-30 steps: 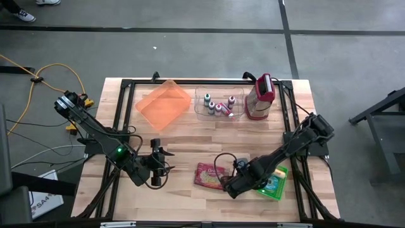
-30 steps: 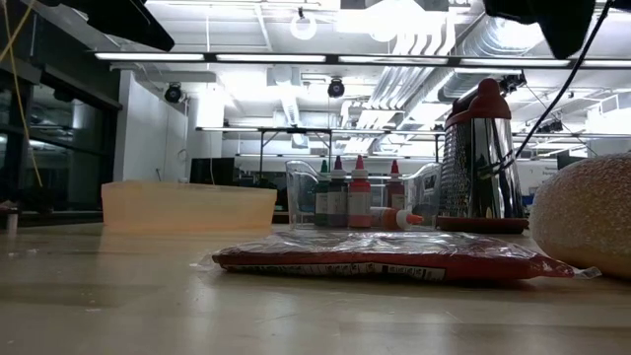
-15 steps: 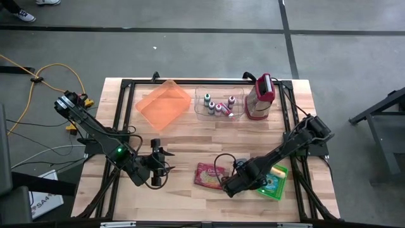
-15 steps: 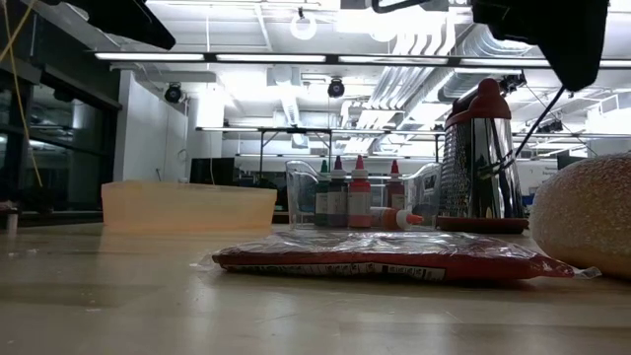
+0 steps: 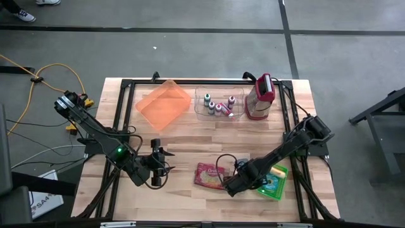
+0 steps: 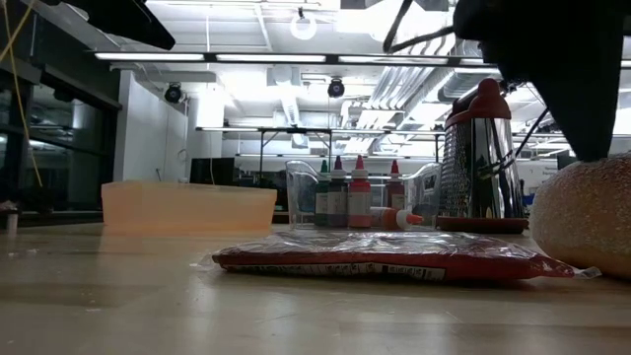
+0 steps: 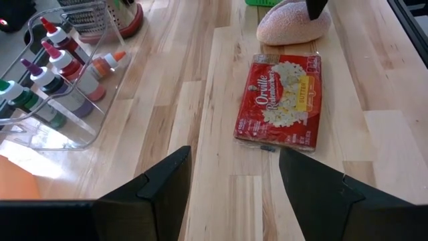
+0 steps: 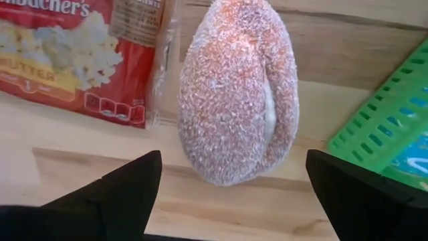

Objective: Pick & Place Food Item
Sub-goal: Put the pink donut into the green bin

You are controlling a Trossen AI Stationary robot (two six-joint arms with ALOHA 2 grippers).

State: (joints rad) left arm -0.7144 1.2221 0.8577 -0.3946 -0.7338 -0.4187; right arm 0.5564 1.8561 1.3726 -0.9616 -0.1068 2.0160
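Note:
The food item is a sugar-coated bun [image 8: 234, 94], lying on the wooden table between a red popcorn packet [image 8: 60, 53] and a green basket [image 8: 394, 127]. It also shows in the left wrist view as the bun [image 7: 293, 23] and at the right of the low view as the bun [image 6: 584, 217]. My right gripper [image 8: 233, 157] hangs open over it and points down, with one finger on each side and not touching it. In the high view my right gripper [image 5: 235, 183] hides the bun. My left gripper [image 5: 159, 170] waits open near the table's front left, with nothing between its fingers.
An orange tray [image 5: 163, 104] lies at the far left. Beside it stands a clear container of small bottles [image 5: 218, 106], then a metal grater with a red handle [image 5: 261, 97] at the far right. The flat popcorn packet [image 5: 207, 176] lies just left of my right gripper.
My right gripper has come down toward the bun; in the low view its dark body now reaches the bun's top. The bun and the popcorn packet have stayed where they were.

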